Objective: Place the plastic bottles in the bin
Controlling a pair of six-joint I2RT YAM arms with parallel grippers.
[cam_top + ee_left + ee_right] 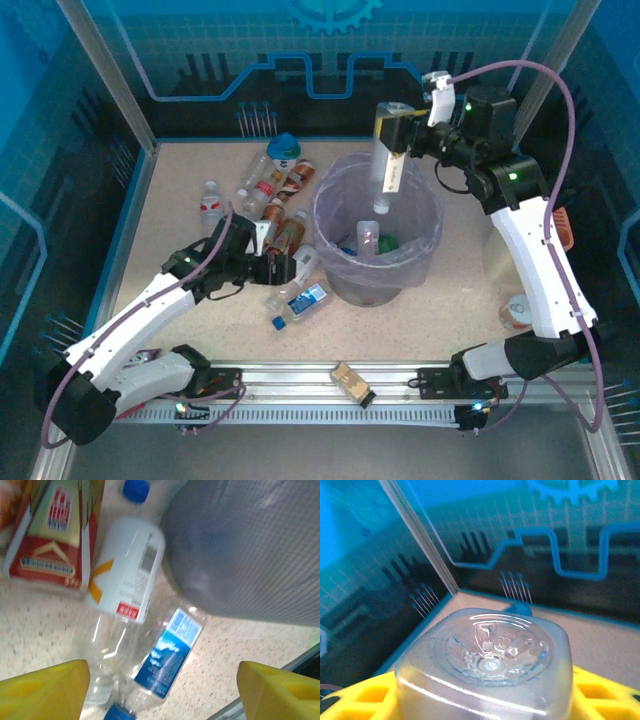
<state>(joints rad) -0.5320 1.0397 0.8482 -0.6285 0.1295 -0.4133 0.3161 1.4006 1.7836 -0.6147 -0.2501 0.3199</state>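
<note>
A stray clear bottle [210,205] lies farthest left on the table, with more plastic bottles [268,185] heaped between it and the bin [325,238]. The left gripper [162,687] hangs over the near end of that heap with its yellow fingers [47,690] spread apart and nothing between them. Below them a blue-labelled bottle [167,657] lies overlapping a bare clear one [107,640], and a white-labelled bottle [127,572] lies just beyond. Closing here could catch two bottles at once or squirt a slick round one sideways. The bin's wall stands close by on the right, so the right-hand finger may nudge it. Over the bin, the right gripper [390,135] is clamped on the base of an upended clear drink bottle [385,178], neck down above the lined opening. Several bottles [370,240] already lie inside, so a drop may glance off them or clip the far rim.
</note>
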